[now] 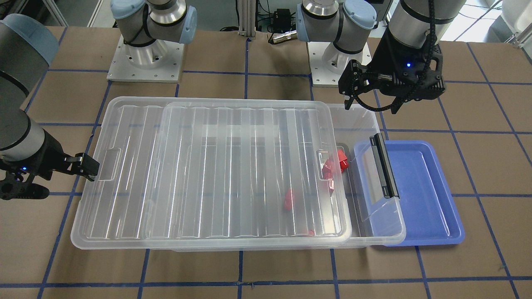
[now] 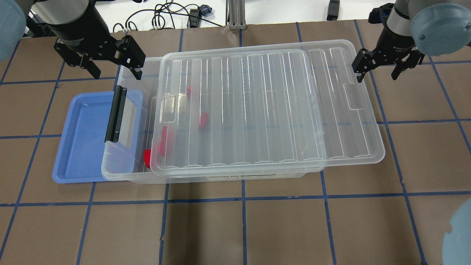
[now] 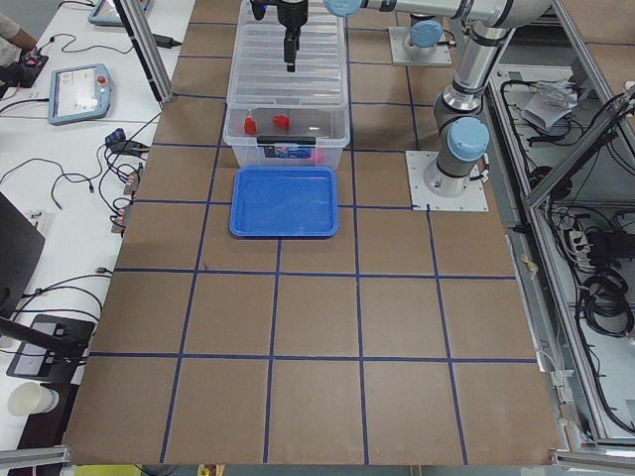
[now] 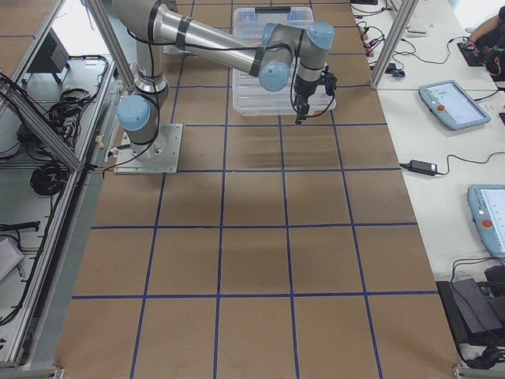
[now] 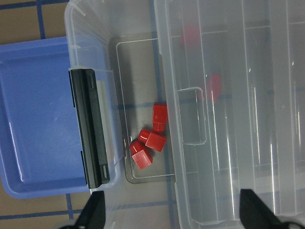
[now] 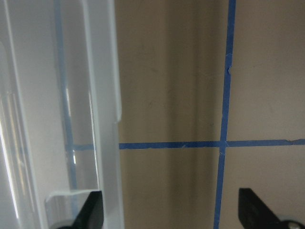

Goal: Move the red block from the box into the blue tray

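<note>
The clear box [image 2: 121, 176] lies across the table with its ribbed lid [image 2: 257, 106] slid toward my right, so its left end is uncovered. A cluster of red blocks [image 5: 147, 143] lies in that uncovered end, near the black latch bar [image 5: 88, 126]. More red blocks [image 2: 203, 119] show through the lid. The blue tray [image 2: 81, 140] is empty and partly under the box's latch end. My left gripper [image 2: 117, 71] is open and empty, hovering over the box's far left corner. My right gripper [image 2: 377, 71] is open and empty, above the table beside the lid's right end.
Brown table with a blue tape grid [image 2: 243, 200]. Both arm bases [image 1: 145, 58] stand behind the box. In the front-facing view the lid overhangs the box rim toward the right arm [image 1: 25, 137].
</note>
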Robot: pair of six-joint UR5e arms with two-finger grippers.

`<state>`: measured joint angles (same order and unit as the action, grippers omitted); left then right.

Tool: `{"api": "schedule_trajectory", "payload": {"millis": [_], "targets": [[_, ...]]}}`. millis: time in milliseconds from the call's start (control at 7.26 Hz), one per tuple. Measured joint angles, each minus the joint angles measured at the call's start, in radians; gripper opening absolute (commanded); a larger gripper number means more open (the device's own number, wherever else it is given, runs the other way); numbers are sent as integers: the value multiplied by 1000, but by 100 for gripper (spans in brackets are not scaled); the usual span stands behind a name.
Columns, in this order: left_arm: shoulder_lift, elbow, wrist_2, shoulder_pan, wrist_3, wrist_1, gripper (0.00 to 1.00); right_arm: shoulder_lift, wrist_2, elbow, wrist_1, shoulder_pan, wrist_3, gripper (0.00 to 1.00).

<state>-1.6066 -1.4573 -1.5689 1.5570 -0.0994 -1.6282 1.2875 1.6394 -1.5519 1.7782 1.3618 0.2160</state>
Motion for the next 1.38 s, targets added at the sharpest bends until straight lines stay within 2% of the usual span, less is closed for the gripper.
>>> {"api": "schedule_trajectory", "payload": {"millis": [964,1377], "targets": [[3,2,-4,0,-2,1,100,-2,2,-1,3,-129,226,100],[3,2,-7,0,-1,1,100,-2,3,0,2,-140,244,100]]}}
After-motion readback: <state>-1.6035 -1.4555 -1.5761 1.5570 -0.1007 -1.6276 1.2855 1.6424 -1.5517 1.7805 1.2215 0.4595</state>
